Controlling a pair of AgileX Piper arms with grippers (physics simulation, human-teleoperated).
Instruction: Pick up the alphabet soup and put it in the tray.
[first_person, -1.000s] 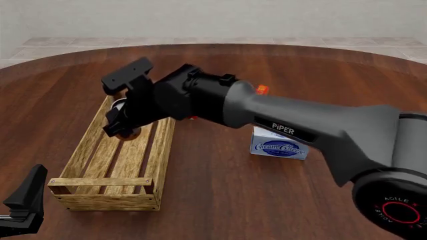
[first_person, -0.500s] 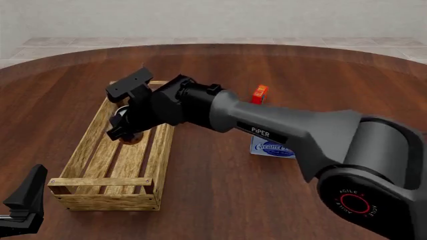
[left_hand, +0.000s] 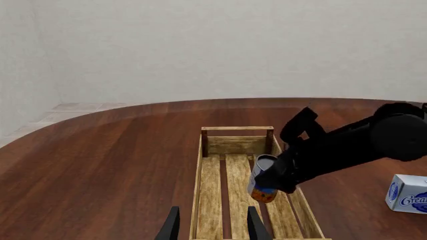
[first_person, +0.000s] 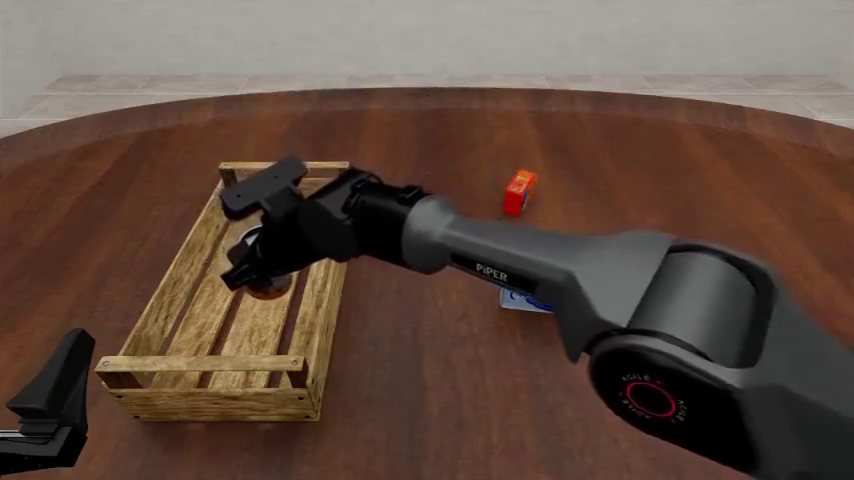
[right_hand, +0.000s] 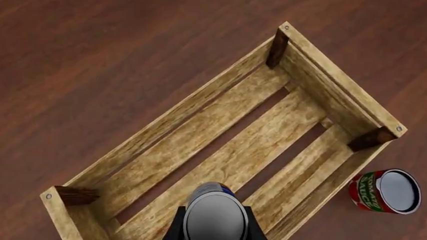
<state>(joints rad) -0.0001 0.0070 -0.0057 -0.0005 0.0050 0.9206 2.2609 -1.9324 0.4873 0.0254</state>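
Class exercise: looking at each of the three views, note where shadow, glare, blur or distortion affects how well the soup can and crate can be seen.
Front view: even, soft lighting, no glare; the right arm hides most of the alphabet soup. Left wrist view: sharp throughout, the can clear, its underside shaded above the tray. Right wrist view: the can's top is close, large and slightly soft; the tray's slats are crisp, with dark gaps between.
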